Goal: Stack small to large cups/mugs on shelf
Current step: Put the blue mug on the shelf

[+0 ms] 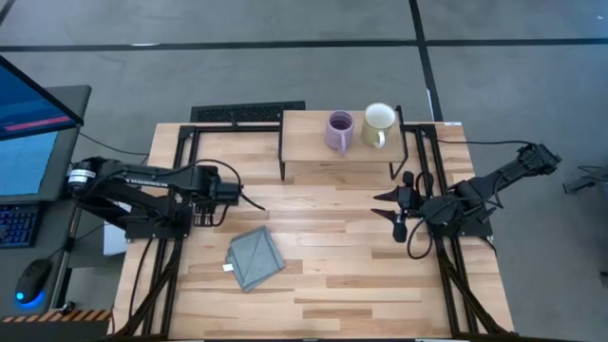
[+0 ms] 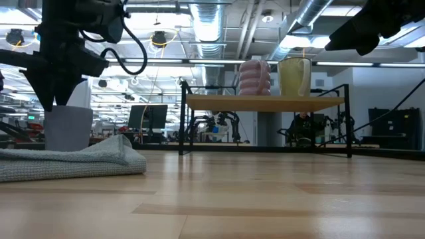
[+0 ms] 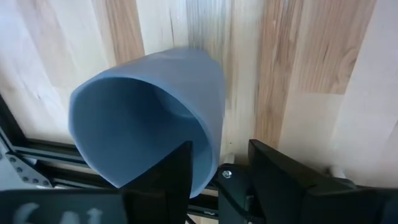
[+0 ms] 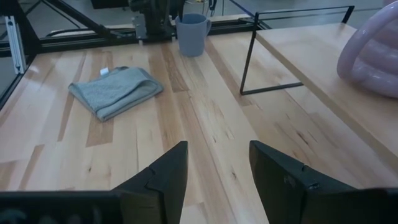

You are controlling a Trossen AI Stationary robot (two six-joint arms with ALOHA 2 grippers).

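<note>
The dusty blue mug [image 3: 149, 124] [image 2: 66, 127] stands upright on the tabletop near the left edge [image 4: 191, 34], seen in the low view behind the cloth and hidden under the arm in the high view. My left gripper [image 3: 221, 174] [image 1: 226, 185] points down over it, open, one finger inside the rim and one outside. The lavender mug [image 1: 339, 131] and the cream mug [image 1: 378, 123] stand side by side on the shelf [image 1: 304, 147], also seen in the low view [image 2: 255, 77] [image 2: 295, 76]. My right gripper [image 1: 391, 211] [image 4: 217, 168] is open and empty in front of the shelf's right end. My left gripper straddles the blue mug's rim wall [image 3: 208, 155] from above, with one finger [image 3: 168, 180] inside the cup and the other [image 3: 280, 174] outside. A gap shows beside the wall, and I cannot tell whether either finger touches it.
A grey-blue folded cloth [image 1: 255, 256] [image 4: 115, 90] lies on the near-left part of the table. The shelf's thin black legs [image 4: 249, 62] stand at the far middle. Black frame rails run along both table sides [image 1: 176, 180]. Bare planks stretch between the cloth and the right arm.
</note>
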